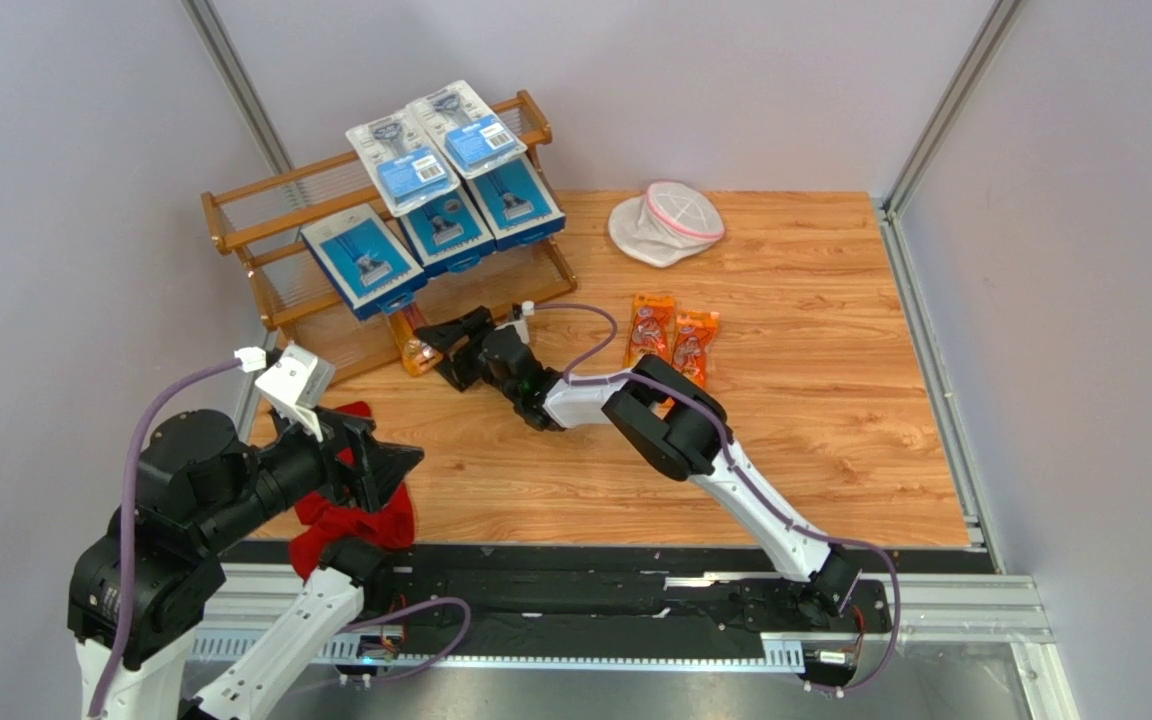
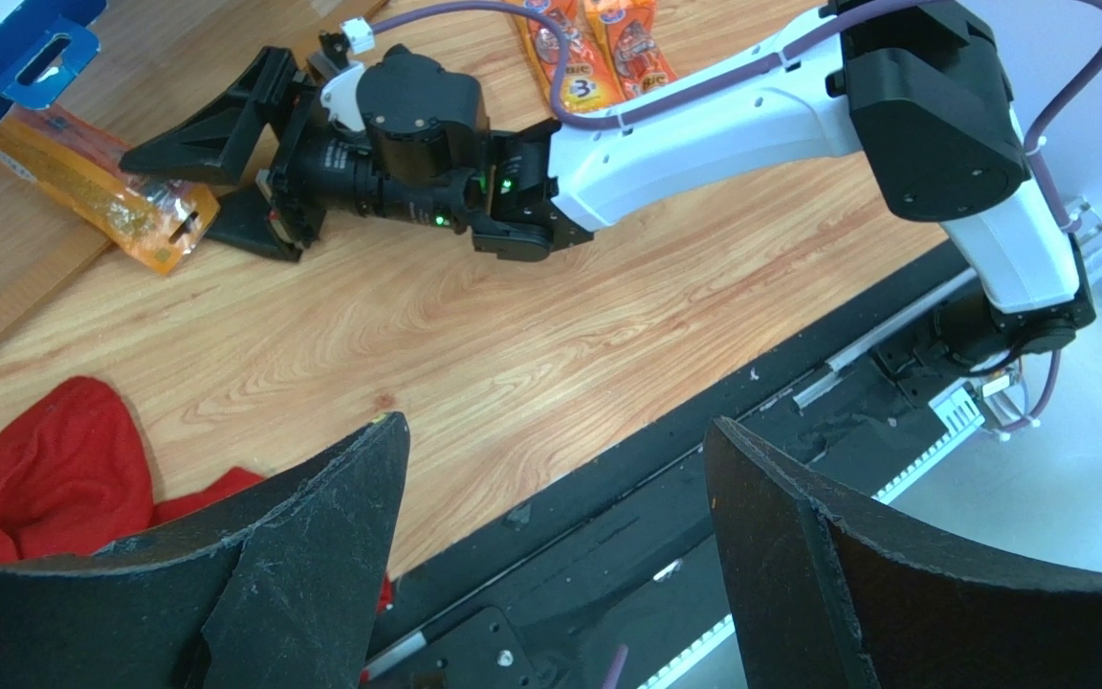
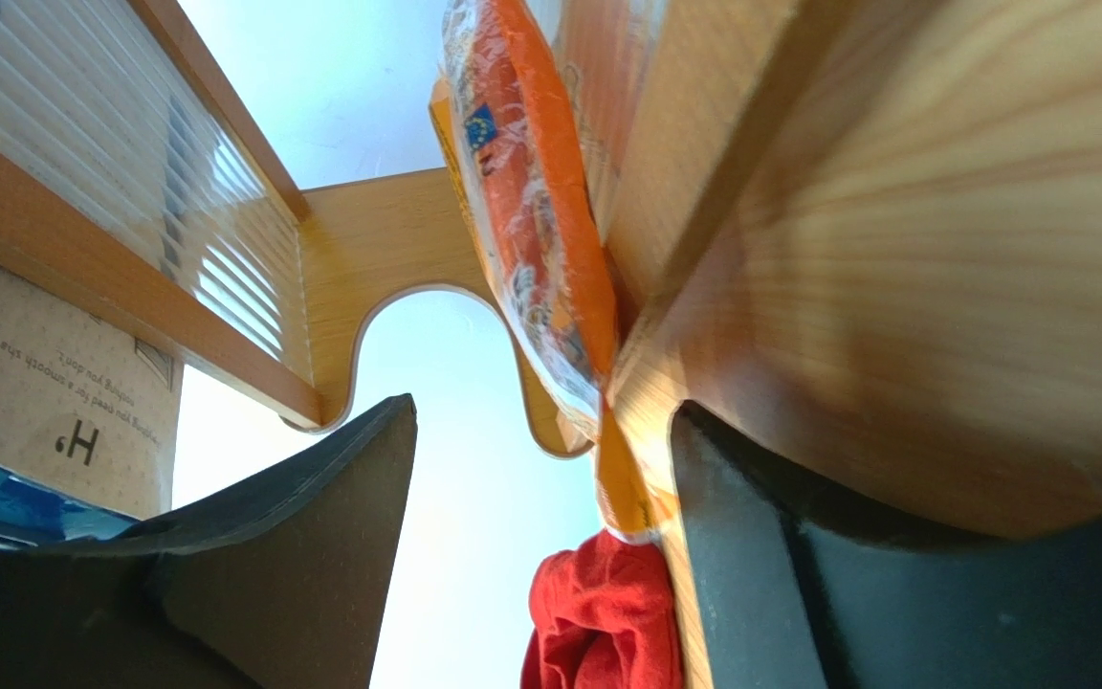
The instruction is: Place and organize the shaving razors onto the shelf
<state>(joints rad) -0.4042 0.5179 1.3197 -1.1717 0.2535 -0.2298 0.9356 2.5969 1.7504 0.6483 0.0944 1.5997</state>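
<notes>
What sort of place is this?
Probably a robot test booth: plain grey walls box in one wooden table, two robot arms are mounted at its edge, and a small shelf holds razor packs.

Overhead looks down — both wrist views, close, share the orange bag (image 2: 97, 187).

Our left arm (image 1: 207, 503) sits folded at the near left, with the left gripper (image 2: 554, 428) spread wide. Our right arm (image 1: 732, 480) stretches low toward the far left, the right gripper (image 3: 543, 409) with jaws parted.
</notes>
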